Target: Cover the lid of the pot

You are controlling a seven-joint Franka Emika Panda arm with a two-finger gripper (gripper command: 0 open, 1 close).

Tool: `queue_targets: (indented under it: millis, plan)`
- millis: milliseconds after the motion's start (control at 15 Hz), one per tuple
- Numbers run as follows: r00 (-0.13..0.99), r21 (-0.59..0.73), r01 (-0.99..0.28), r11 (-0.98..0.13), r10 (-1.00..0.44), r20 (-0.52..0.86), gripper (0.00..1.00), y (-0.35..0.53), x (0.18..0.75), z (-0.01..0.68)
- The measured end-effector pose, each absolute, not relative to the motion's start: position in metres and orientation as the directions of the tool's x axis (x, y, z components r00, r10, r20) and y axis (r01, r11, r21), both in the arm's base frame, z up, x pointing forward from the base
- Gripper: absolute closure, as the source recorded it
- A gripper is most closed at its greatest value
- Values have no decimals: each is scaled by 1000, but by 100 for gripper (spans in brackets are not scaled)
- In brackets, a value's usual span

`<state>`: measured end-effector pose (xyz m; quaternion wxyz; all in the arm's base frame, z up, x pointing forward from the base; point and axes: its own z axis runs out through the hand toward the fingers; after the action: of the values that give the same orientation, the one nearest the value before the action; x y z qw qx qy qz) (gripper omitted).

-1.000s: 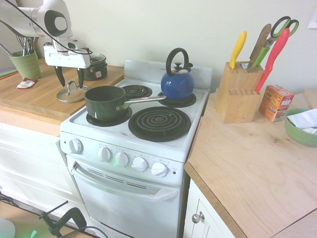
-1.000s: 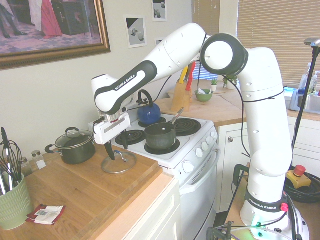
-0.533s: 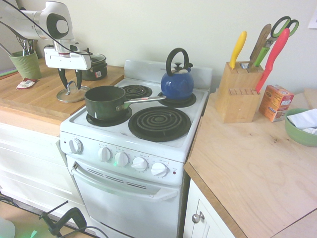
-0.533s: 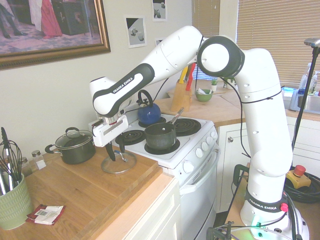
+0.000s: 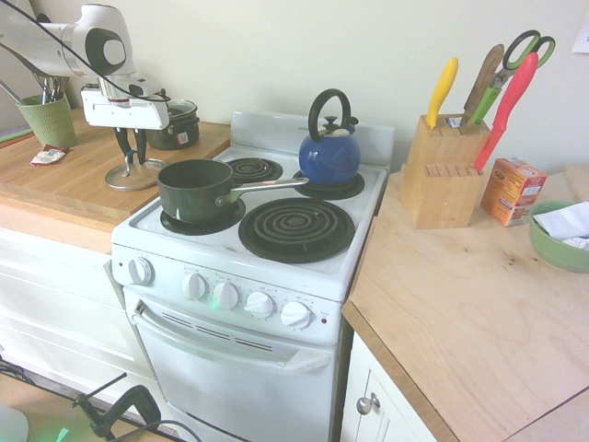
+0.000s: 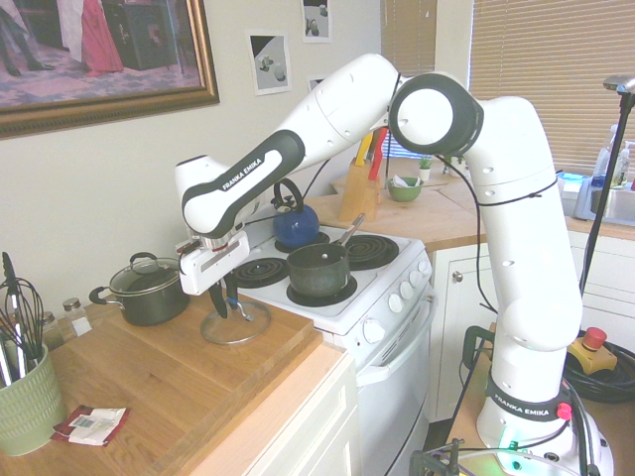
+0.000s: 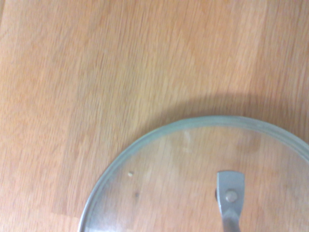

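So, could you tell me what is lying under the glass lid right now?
The glass lid lies flat on the wooden counter; bare wood grain shows through it. The wrist view cuts off part of the lid, so that portion goes unseen.

Saucepans: 1, pot (image 5: 195, 188)
Loose glass lids: 1, lid (image 5: 134, 175)
Small black pots: 1 (image 6: 147, 290)
Kettles: 1 (image 5: 329, 153)
Stove knobs: 5 (image 5: 225, 296)
Coil burners: 4 (image 5: 296, 227)
Knife blocks: 1 (image 5: 442, 171)

The end effector (image 5: 133, 154) is closing around the lid's (image 5: 134, 176) handle.
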<state>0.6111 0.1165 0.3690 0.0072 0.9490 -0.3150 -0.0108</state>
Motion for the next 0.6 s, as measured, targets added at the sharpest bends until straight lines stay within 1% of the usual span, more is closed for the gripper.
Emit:
queue_targets:
  millis: [600]
  plan:
    - [785, 8, -620, -785, -620, -7, 100, 116, 613, 370]
